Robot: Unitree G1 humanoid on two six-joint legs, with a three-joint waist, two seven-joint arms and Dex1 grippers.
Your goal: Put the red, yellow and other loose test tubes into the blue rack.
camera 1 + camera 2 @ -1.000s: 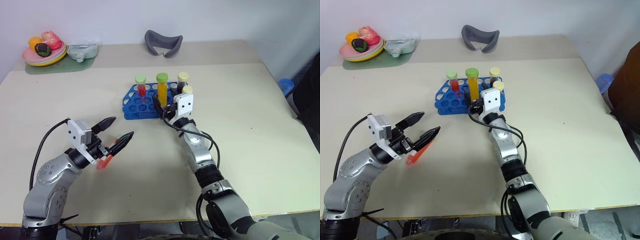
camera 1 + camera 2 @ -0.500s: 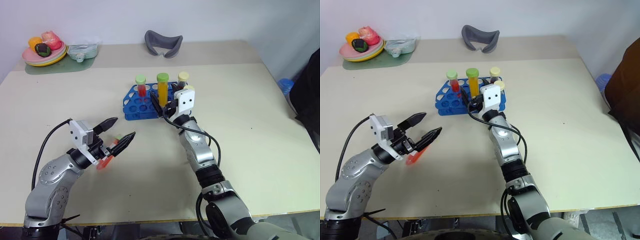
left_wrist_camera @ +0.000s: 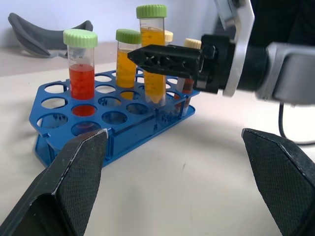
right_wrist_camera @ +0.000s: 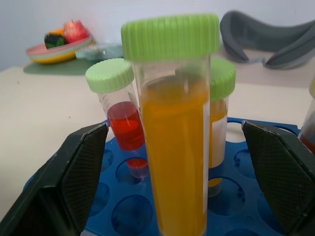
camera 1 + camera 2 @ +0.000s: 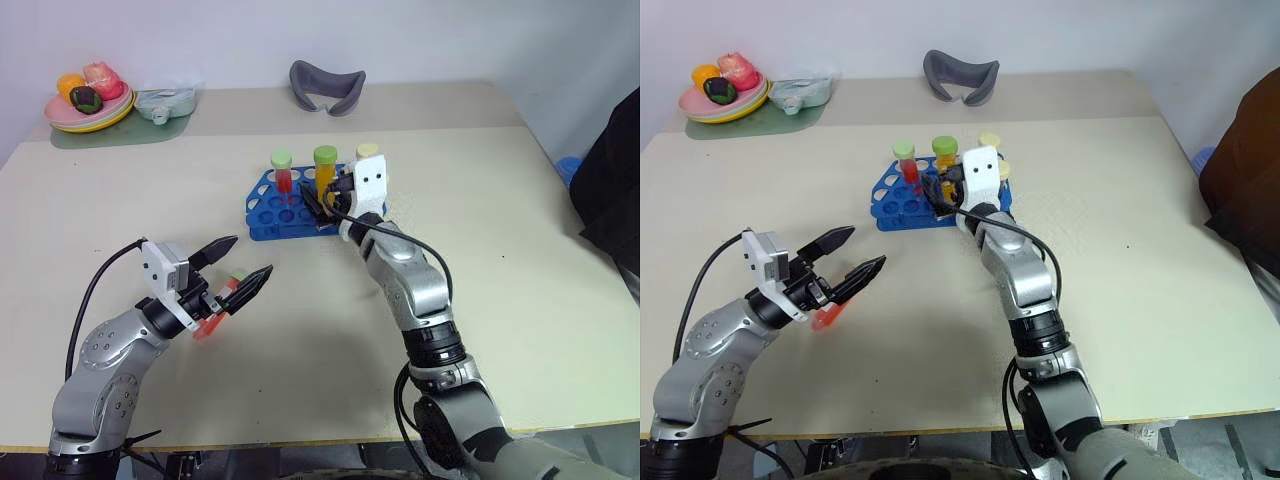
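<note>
Our right claw [image 5: 322, 203] stands wide open and level at the near edge of the blue rack [image 5: 268, 210], holding nothing. In its wrist view the two black fingers [image 4: 81, 172] flank a tall yellow-orange tube with a green cap [image 4: 173, 128] without touching it; that tube stands upright in the rack. Just behind it we see a second yellow-orange tube [image 4: 219, 118], also green-capped, and to one side a shorter red tube with a green cap [image 4: 120, 113], both upright in holes of the rack. Two pale-yellow-capped tubes [image 3: 192, 46] stand toward the rack's right end, largely hidden by the right wrist.

Our left claw [image 5: 240, 268] is also spread wide and empty, raised over the tabletop [image 5: 520, 220] well to the near left of the rack and pointed toward it. Below its fingers a loose red tube [image 5: 214, 310] lies on its side on the tabletop; we cannot tell whether the claw touches it.

At the far left corner sits a plate of toy fruit [image 5: 88, 100] on a green mat [image 5: 110, 135], and a grey curved object [image 5: 327, 87] lies at the far edge behind the rack.
</note>
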